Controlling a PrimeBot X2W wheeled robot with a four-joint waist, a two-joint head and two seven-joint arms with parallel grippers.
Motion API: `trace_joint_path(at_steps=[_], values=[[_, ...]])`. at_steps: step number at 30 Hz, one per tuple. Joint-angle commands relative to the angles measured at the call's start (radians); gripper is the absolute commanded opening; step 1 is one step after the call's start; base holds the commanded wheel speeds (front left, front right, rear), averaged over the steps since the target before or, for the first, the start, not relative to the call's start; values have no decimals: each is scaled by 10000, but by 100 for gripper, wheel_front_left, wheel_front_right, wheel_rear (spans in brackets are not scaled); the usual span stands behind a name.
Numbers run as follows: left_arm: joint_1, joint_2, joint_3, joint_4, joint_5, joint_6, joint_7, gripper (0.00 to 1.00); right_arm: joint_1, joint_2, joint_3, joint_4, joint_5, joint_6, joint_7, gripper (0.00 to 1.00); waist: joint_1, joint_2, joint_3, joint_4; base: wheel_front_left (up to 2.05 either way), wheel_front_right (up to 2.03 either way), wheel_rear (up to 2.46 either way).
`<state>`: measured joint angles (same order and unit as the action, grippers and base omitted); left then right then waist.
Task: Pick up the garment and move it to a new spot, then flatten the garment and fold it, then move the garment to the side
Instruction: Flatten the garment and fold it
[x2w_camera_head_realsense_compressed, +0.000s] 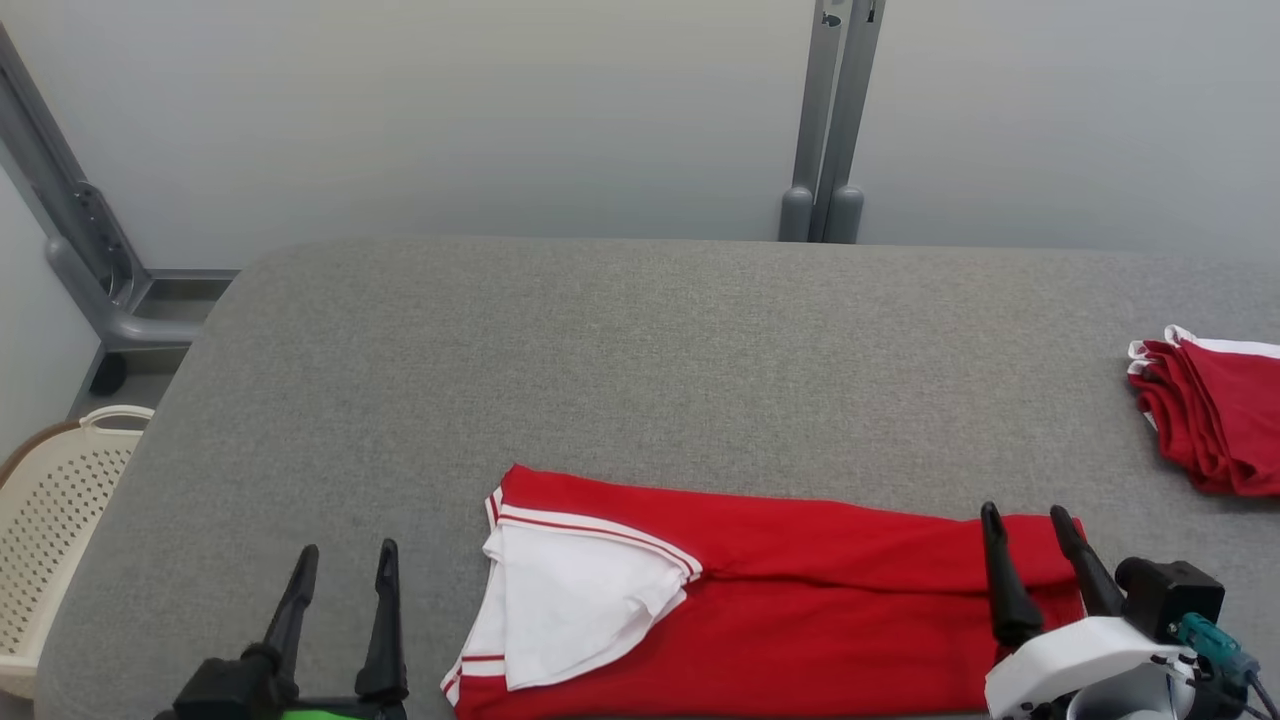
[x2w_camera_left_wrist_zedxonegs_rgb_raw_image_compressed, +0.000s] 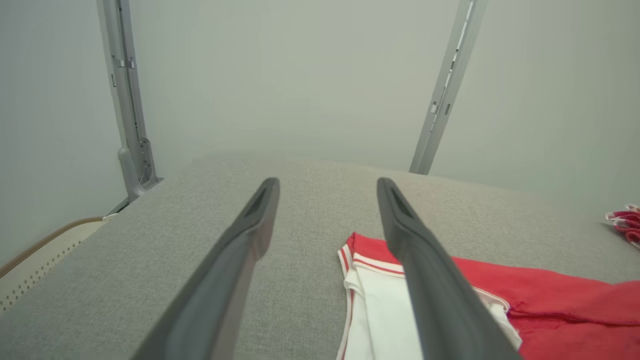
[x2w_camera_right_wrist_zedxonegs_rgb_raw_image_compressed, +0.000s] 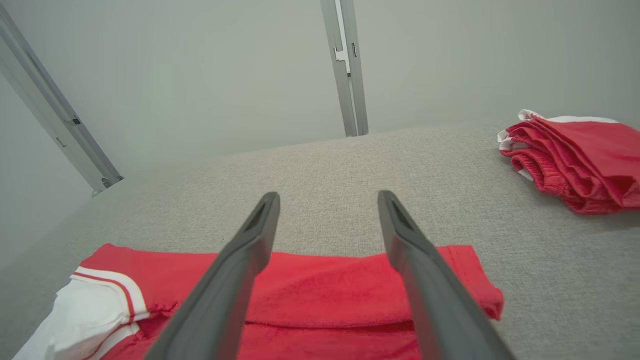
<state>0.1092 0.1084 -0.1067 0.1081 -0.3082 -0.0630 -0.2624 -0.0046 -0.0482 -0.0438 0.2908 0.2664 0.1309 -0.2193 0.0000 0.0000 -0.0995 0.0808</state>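
a pale wall (x2w_camera_head_realsense_compressed: 500, 120) backs the scene, with a grey metal post (x2w_camera_head_realsense_compressed: 825, 120) upright behind the far edge and a slanted one (x2w_camera_head_realsense_compressed: 70, 210) at the left corner. the grey cloth-covered bench (x2w_camera_head_realsense_compressed: 640, 350) takes up most of the head view. the red garment (x2w_camera_head_realsense_compressed: 800, 620) lies along its near edge in a long folded strip, a white sleeve (x2w_camera_head_realsense_compressed: 570, 600) with red trim at its left end. a stack of folded red clothes (x2w_camera_head_realsense_compressed: 1215, 415) sits at the bench's right edge, well apart from it. a cream perforated basket (x2w_camera_head_realsense_compressed: 50, 520) stands beside the bench's left end. the right gripper (x2w_camera_head_realsense_compressed: 1026, 512) is over the garment's right end, fingers spread, holding nothing. the left gripper (x2w_camera_head_realsense_compressed: 348, 548), also spread and empty, is over bare bench just left of the sleeve.
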Motion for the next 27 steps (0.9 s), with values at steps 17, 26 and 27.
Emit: trace_joint_path(at_steps=[17,26,27], values=[[446,-451,610,431,882,-429,-31,100,436,-30,84,96,-302,-5,-40,100,0,0,121,-317,0,0,0],[379,-508,664,474,1024,-531,-32,100,385,-30,-58,17,-333,-5,-18,100,0,0,188,-315,0,0,0],[394,-516,674,486,1040,-537,-32,100,355,-30,-100,4,-340,-7,44,100,0,0,199,-319,0,0,0]])
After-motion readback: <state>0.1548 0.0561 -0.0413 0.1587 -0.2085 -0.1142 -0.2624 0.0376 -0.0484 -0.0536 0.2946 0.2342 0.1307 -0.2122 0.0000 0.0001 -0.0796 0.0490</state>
